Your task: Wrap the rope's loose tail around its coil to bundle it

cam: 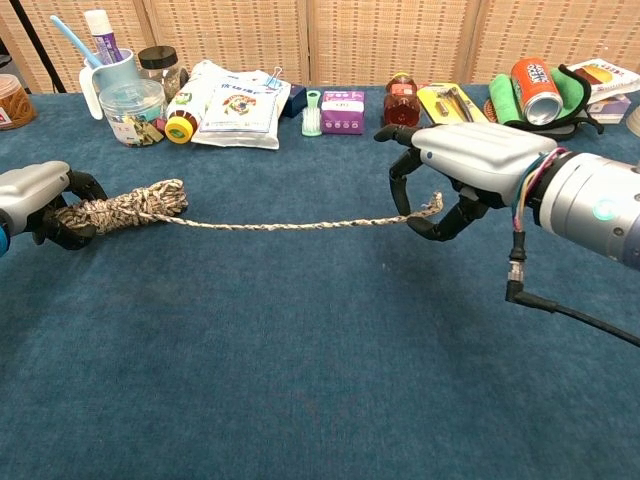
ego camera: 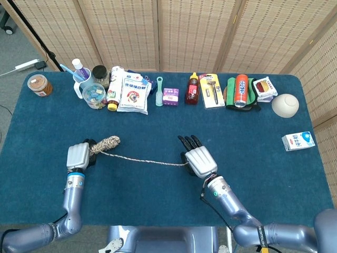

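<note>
Your left robot hand [cam: 35, 200] grips the rope coil [cam: 125, 207], your right robot hand [cam: 455, 180] pinches the tail [cam: 300, 225]; no wraps made yet.

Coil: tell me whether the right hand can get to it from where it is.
Probably yes. The blue table between the right hand and the coil carries only the taut tail, which the right hand is pinching. The left hand grips the coil's near end, so only its far end is free.
</note>
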### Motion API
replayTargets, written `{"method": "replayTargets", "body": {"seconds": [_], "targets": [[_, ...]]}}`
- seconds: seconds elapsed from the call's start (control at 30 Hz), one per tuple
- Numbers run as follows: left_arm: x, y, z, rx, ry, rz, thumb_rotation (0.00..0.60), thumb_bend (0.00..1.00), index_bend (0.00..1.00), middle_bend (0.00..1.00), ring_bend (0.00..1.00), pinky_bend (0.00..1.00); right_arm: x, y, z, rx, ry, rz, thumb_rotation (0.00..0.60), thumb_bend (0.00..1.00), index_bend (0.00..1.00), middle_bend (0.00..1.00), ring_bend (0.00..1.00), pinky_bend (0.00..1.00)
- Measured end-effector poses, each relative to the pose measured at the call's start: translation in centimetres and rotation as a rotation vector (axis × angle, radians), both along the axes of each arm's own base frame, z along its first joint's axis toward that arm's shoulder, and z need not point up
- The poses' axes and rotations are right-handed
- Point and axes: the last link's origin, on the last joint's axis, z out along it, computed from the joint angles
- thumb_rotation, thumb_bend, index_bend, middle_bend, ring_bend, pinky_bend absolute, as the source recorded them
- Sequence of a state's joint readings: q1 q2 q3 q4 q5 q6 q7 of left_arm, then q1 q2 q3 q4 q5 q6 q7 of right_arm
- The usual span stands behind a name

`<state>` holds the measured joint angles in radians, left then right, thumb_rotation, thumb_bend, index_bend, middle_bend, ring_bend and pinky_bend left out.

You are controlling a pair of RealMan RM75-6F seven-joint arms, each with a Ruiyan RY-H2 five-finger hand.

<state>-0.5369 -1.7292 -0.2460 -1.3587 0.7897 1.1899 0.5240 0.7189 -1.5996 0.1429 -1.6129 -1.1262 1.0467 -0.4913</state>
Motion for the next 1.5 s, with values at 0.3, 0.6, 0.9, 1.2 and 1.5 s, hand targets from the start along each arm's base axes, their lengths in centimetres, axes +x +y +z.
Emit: {"method": "replayTargets", "body": {"seconds": [0.3, 0.6, 0.9, 1.2, 1.5], "targets": [[-0.1, 0.2, 0.1, 0.019, -0.005, -0.027, 0.6, 0.56, 0.54, 0.44, 0.54, 0.69, 0.0, 0.1, 0.1, -0.002, -0.002, 0.006, 0.6, 0.58, 0.67, 0.0, 0.0, 0.0], [-0.2, 0.3, 0.2, 0.038, -0.015, -0.05, 0.6, 0.61, 0.6, 0.49, 0.57, 0.72, -0.2, 0.1, 0.2, -0.006, -0.004, 0.005, 0.6, 0.58, 0.68, 0.0, 0.0, 0.0], [0.5, 0.0, 1.4, 0.05, -0.045, -0.15, 0.6, 0.62, 0.6, 0.49, 0.57, 0.72, 0.1, 0.3, 1.3, -0.023, -0.029, 0.026, 0.6, 0.61, 0.69, 0.0, 0.0, 0.0], [2.2, 0.0, 1.6, -0.009, 0.024, -0.341, 0.6, 0.62, 0.6, 0.49, 0.57, 0.72, 1.2, 1.0, 3.6, -0.03, -0.084, 0.056, 0.6, 0.62, 0.7, 0.0, 0.0, 0.0], [4.3, 0.9, 1.3, -0.036, 0.086, -0.501, 0.6, 0.63, 0.6, 0.49, 0.57, 0.72, 3.1, 1.6, 6.2, -0.035, -0.13, 0.089, 0.6, 0.62, 0.71, 0.0, 0.0, 0.0]]}}
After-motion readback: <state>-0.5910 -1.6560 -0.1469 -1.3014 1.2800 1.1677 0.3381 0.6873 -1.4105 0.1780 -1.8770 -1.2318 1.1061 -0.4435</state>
